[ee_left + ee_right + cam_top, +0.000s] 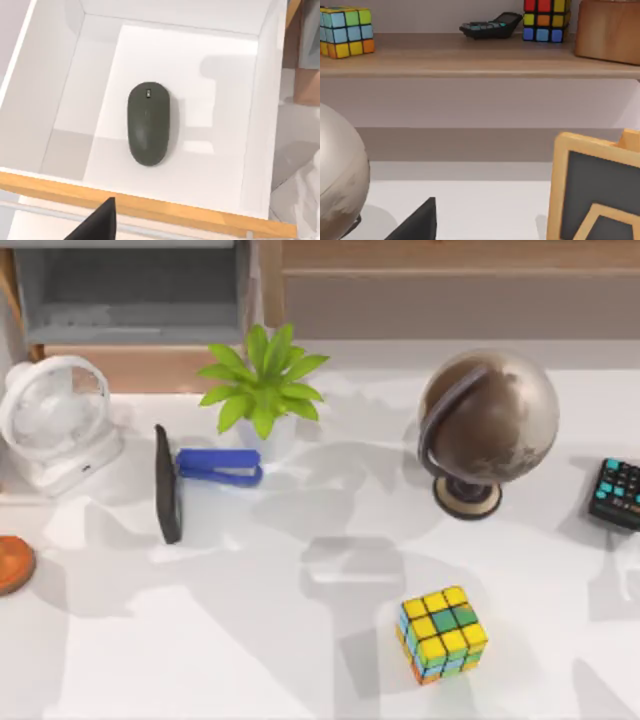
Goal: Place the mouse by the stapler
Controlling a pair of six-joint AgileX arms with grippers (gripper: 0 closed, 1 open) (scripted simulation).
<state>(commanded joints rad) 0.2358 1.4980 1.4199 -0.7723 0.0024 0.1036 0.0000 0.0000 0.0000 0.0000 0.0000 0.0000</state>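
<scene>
The mouse [149,123] is a dark grey oval lying flat on the floor of an open white drawer [70,100] with a wooden front edge. A dark part of my left gripper [97,224] shows above that front edge, short of the mouse and apart from it. The blue stapler [220,467] lies on the white table at the left, beside a thin black slab [167,483] and in front of a potted plant [262,380]. In the right wrist view, a dark part of my right gripper [417,222] hangs over the table facing a shelf.
On the table stand a white fan [58,420], a brown globe [487,425], a colourful cube [443,633], a calculator [617,492] at the right edge and an orange disc [12,565] at the left edge. A wooden-framed board [597,190] stands near the right gripper.
</scene>
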